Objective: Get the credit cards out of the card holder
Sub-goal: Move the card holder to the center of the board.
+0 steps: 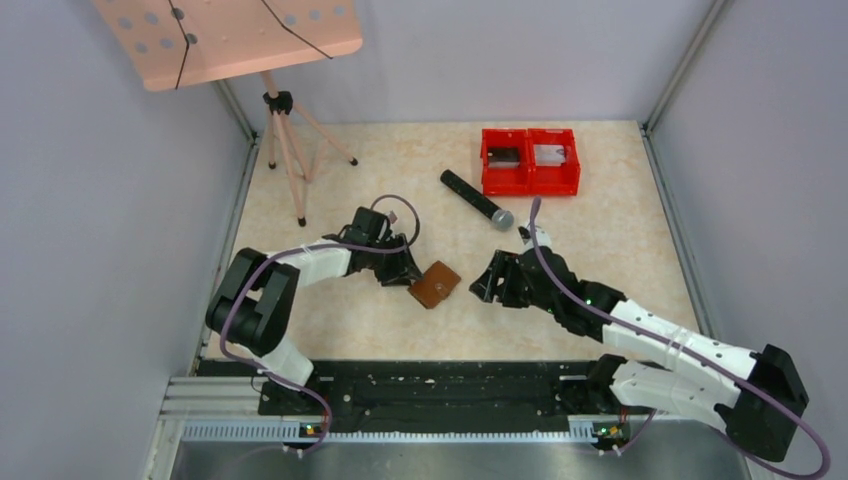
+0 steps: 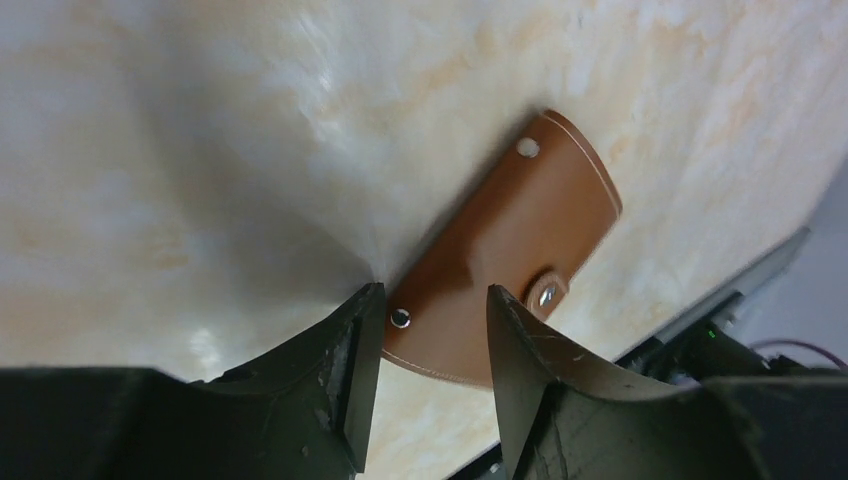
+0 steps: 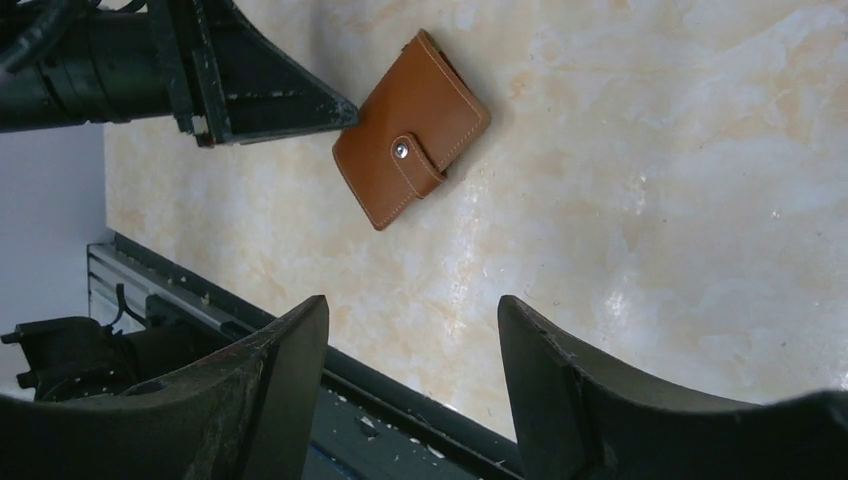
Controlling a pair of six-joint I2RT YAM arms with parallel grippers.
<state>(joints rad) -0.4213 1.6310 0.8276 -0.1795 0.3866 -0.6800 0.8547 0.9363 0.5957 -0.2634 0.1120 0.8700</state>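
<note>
Left wrist: fingers (image 2: 338, 385) at card holder (image 2: 510, 235)

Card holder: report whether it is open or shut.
Shut. The card holder lies folded flat, its tab snapped across the front; no inner pockets or cards show.

Robotics lab, walled table (image 1: 640, 220), mounting rail (image 1: 430, 392)

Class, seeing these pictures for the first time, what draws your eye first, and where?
A closed brown card holder lies at the centre, the left gripper open at its edge and the right gripper open just to its right. Behind, bright red bins stand near a black microphone.
</note>
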